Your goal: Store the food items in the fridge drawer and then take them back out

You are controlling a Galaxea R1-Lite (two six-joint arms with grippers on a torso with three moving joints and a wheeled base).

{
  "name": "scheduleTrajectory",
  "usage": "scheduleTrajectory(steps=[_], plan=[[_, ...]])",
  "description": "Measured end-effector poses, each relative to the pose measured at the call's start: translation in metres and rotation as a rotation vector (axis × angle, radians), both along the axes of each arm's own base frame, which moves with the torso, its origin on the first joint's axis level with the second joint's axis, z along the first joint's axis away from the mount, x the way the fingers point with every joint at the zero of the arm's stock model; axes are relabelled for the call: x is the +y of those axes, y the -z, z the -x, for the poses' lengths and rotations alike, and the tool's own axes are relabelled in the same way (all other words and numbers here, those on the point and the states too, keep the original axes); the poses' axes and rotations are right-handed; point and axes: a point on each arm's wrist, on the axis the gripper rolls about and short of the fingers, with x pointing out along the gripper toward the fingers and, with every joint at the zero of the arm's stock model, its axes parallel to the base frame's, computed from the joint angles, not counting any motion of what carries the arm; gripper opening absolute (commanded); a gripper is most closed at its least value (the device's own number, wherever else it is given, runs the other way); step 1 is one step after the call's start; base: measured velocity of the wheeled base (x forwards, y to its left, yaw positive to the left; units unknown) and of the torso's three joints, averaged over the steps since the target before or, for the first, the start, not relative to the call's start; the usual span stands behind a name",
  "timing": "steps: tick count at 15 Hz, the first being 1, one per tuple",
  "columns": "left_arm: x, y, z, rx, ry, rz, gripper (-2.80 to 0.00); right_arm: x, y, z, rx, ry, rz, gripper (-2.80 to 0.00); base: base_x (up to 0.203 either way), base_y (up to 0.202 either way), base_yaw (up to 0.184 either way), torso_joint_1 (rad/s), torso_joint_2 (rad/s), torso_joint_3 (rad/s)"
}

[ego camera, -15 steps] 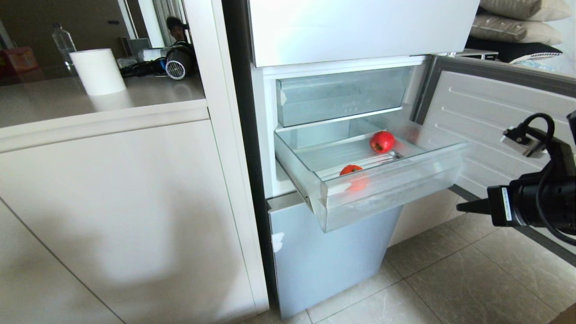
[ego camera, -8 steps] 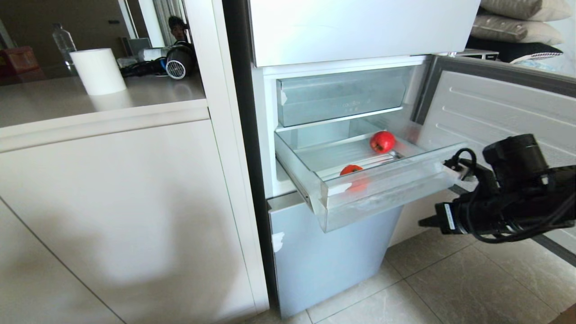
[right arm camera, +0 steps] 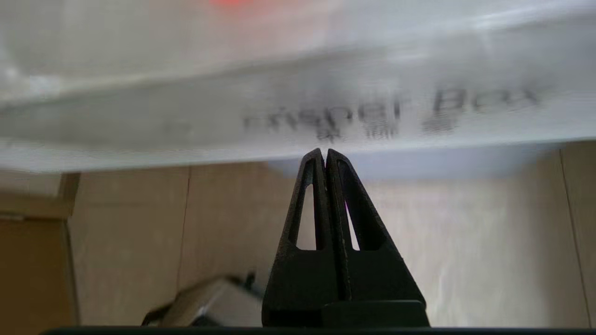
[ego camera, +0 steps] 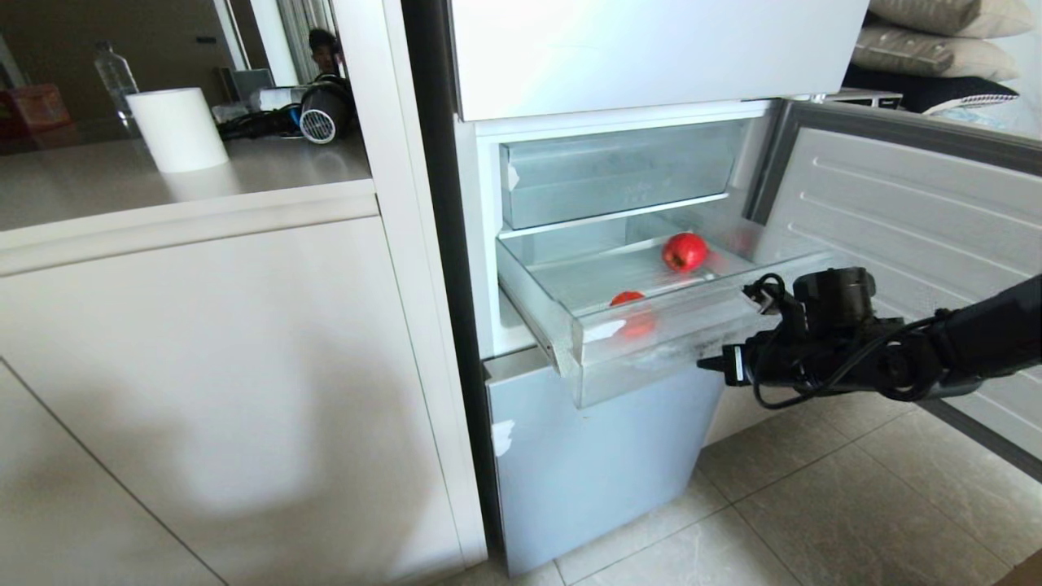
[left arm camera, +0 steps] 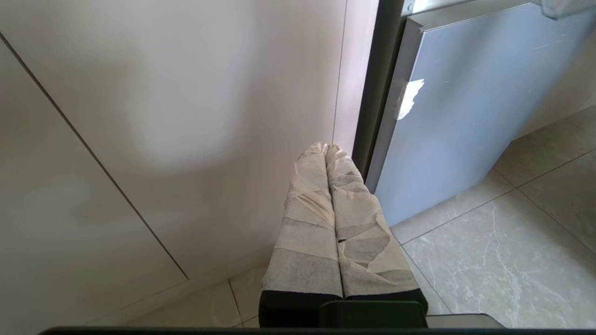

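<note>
Frosted clear-plastic fridge drawer (ego camera: 692, 342), glossy red fruit (ego camera: 685, 251)

The right gripper (right arm camera: 325, 153) is showing black slotted wedge fingers — looping black cables trailing its arm (white label near wrist); the left gripper (left arm camera: 326, 148) is wearing pale tape.

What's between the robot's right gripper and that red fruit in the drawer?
In the head view, only the fridge drawer's frosted front wall separates the shut right gripper from the red fruit deeper inside.
</note>
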Motion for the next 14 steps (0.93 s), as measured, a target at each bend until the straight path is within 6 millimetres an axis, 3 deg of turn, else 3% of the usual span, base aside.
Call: scheduleTrajectory(steps=[5, 9, 12, 14], plan=[[0.000, 0.000, 0.000, 0.000, 0.000, 0.000, -2.80, -0.006, -0.004, -0.038, -0.222, -0.017, -0.084, -2.80, 0.000, 0.000, 0.000, 0.000, 0.00, 0.000], [0.000, 0.000, 0.000, 0.001, 0.000, 0.000, -2.80, -0.004, -0.005, -0.087, -0.457, 0.052, -0.161, -2.80, 0.000, 0.000, 0.000, 0.000, 0.00, 0.000], [0.000, 0.000, 0.000, 0.000, 0.000, 0.000, -2.80, -0.003, 0.006, -0.118, -0.531, 0.094, -0.183, -2.80, 0.000, 0.000, 0.000, 0.000, 0.00, 0.000], [0.000, 0.000, 0.000, 0.000, 0.000, 0.000, -2.80, -0.003, 0.017, -0.127, -0.530, 0.096, -0.192, -2.80, 0.000, 0.000, 0.000, 0.000, 0.00, 0.000]])
